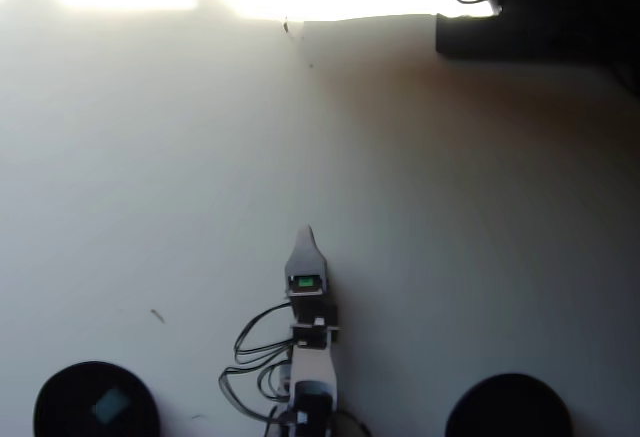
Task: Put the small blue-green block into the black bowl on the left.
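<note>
Overhead view: hand [306, 237] sits low-centre in frame, pointing up-frame, arm w/ loose black cables [250, 357] trailing behind it toward the bottom edge. Only one pale pointed tip shows; jaws lie stacked from this angle, so can't tell how far open it is, & nothing visible in its grip. Small green-lit spot on the arm just behind the tip.

Small blue-green block [110, 406] lies inside the black bowl [60, 407], well apart from the hand, behind it & off to its left in view, at bottom-left corner. Block rests on the bowl floor, roughly mid-bowl, slightly tilted square outline, colour washed pale.

Second black bowl [508, 409] is behind the hand & off to its right in view, bottom edge, partly cut off; interior looks plain dark.

Worktop [450, 207] is white, strong glare ahead of the hand along the top edge. Dark equipment [520, 17] ahead & right of the hand, top-right corner; can't make out what it is.
</note>
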